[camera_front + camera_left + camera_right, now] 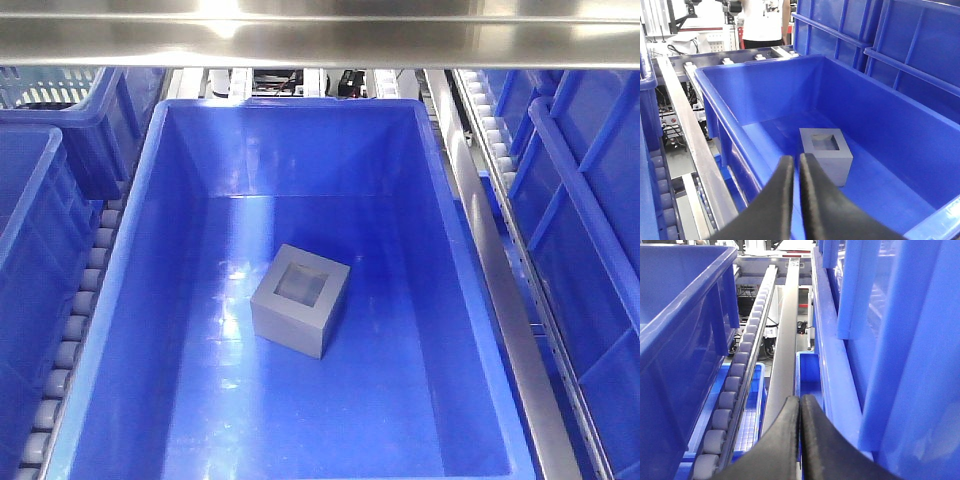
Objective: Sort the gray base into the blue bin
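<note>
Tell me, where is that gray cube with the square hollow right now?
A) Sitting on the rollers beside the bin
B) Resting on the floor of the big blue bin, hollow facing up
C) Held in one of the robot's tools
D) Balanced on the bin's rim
B: the gray base sits on the floor of the blue bin with its recess upward, and the left tool is shut away from it, holding nothing.
</note>
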